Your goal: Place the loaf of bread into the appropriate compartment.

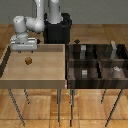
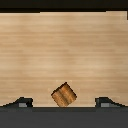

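Gripper (image 2: 62, 102) spread apart above the loaf of bread (image 2: 64, 95), nothing held. Best lowered squarely, straddling the tilted lump, then closed.

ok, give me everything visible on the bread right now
The bread is a small blocky lump, roughly cube-shaped, brown to tan with faint streaks like crust or grain. It lies alone on the floor of the pale tray, toward the exterior view's left, turned at an angle to the tray's walls. Nothing touches it but the tray. The gripper hangs above it, jaws open and spread to either side, not in contact. It is nowhere near the dark bin.
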Tool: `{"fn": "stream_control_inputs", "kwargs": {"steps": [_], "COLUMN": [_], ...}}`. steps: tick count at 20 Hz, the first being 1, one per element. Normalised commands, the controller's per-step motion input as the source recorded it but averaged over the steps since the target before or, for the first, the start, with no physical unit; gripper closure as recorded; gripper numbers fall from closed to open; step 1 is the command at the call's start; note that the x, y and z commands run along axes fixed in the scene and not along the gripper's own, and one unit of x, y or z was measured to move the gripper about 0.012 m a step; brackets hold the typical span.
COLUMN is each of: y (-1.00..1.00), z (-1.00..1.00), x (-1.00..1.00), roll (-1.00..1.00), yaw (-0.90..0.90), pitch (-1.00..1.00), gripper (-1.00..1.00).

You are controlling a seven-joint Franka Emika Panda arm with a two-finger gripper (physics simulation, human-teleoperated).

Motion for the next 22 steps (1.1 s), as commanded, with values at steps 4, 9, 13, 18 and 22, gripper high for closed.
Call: {"fn": "stream_control_inputs", "kwargs": {"steps": [4,9,13,18,22], "y": [0.00,0.00,0.00,0.00,0.00], "z": [-0.25,-0.80,-1.00,-0.20,0.25], "x": [-0.25,0.00,0.00,0.00,0.00], "roll": [0.00,0.00,0.00,0.00,0.00], "yaw": [0.00,0.00,0.00,0.00,0.00], "pitch": [0.00,0.00,0.00,0.00,0.00], "gripper": [-1.00,-1.00,-1.00,1.00,1.00]}}
